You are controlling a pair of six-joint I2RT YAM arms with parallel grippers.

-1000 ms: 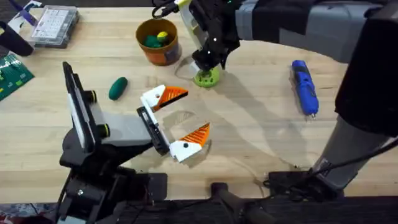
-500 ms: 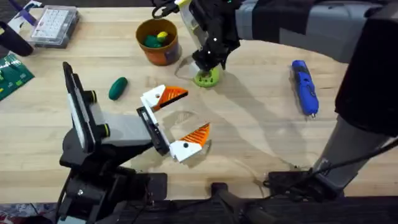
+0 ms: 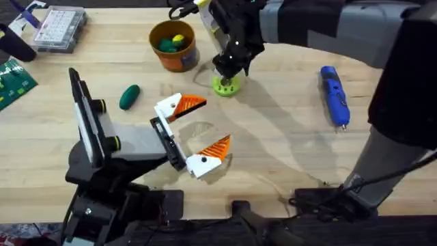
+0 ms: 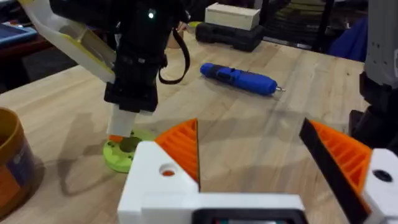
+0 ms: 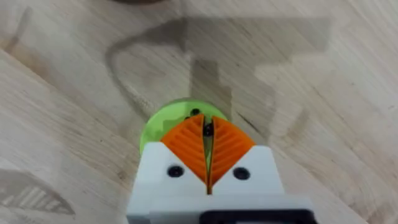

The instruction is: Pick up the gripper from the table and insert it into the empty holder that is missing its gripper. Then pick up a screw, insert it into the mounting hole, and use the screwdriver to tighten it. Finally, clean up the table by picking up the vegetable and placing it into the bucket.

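Observation:
My right gripper (image 3: 229,72) stands straight down over a lime-green disc (image 3: 227,85) with holes, its orange pads pressed together on a small black screw (image 5: 208,129) right above the disc (image 5: 163,122). My left gripper (image 3: 214,121) hovers open nearer the front, holding nothing. In the left wrist view the right gripper (image 4: 122,128) touches the disc (image 4: 118,155). The blue screwdriver (image 3: 334,96) lies at the right, also in the left wrist view (image 4: 239,78). The dark green vegetable (image 3: 129,96) lies at the left. The orange-brown bucket (image 3: 179,60) stands behind it. The loose gripper and holder are out of view.
The bucket holds a green and a yellow item. A clear compartment box (image 3: 60,27) sits at the far left corner, and a green circuit board (image 3: 10,82) lies at the left edge. Bare wood stretches between the disc and the screwdriver.

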